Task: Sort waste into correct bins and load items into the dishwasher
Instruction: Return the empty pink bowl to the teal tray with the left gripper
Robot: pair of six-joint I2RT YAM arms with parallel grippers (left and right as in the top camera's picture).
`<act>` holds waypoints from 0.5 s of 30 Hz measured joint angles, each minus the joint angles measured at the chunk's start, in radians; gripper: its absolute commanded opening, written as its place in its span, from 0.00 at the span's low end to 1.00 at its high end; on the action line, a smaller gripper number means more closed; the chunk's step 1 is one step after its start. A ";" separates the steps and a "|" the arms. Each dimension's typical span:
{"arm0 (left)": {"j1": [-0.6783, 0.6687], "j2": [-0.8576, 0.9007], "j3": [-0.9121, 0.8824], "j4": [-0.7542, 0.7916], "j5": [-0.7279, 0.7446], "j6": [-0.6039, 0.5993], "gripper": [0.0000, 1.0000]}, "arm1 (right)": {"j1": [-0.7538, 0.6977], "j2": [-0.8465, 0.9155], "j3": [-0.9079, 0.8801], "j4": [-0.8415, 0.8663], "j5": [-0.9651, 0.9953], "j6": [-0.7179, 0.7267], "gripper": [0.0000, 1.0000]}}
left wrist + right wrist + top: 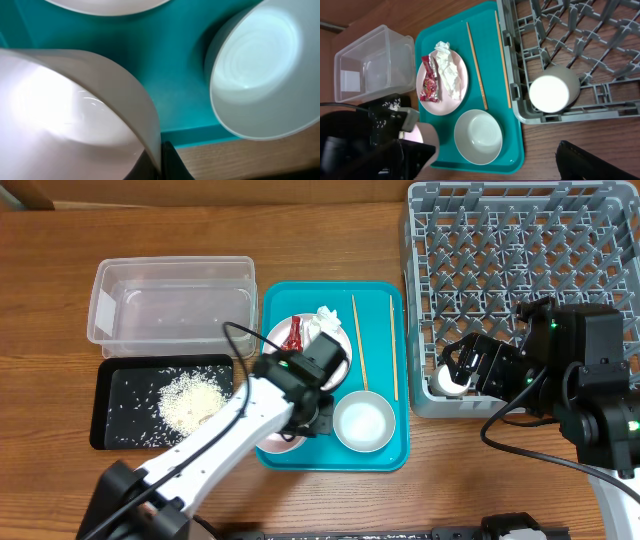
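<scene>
Over teal tray (pixel 175 75), left claw (pixel 161 162) clamped on pale bowl (pixel 65 115) rim

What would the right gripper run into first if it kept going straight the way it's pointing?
Probably the white bowl on the teal tray: the right gripper points toward it from well above. Depth is unclear, so the tray's rim might come first.

Mid-frame, a teal tray (pixel 285 305) on a brown wood-grain table (pixel 60 270). On it: a pale pink plate (pixel 440 102), a red packet (pixel 429 80), a white napkin (pixel 449 70), tan chopsticks (pixel 476 65), a white bowl (pixel 477 136) and a pinkish bowl (pixel 75 100). At left is a black tray (pixel 120 395) speckled with white rice (pixel 190 400). Upper right is a grey lattice rack (pixel 520 240), with a white cup (pixel 552 90).
</scene>
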 measured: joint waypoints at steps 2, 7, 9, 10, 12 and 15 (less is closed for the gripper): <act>-0.023 0.022 0.000 0.010 -0.017 -0.037 0.24 | 0.000 0.000 0.000 -0.001 0.000 0.000 0.99; -0.027 0.044 0.000 0.027 -0.039 -0.088 0.43 | 0.000 0.000 0.000 -0.001 0.000 0.000 0.99; -0.021 0.044 0.004 0.021 -0.040 -0.092 0.46 | 0.000 0.000 0.000 -0.002 0.000 -0.002 0.99; -0.015 0.044 0.011 0.011 -0.039 -0.096 0.47 | 0.000 0.000 0.000 -0.002 0.000 -0.005 0.99; -0.007 0.044 0.038 -0.002 -0.044 -0.093 0.52 | 0.000 0.000 0.000 -0.002 0.000 -0.011 0.99; 0.005 0.044 0.104 -0.006 -0.068 -0.078 0.66 | 0.000 0.000 0.000 -0.002 0.000 -0.016 0.99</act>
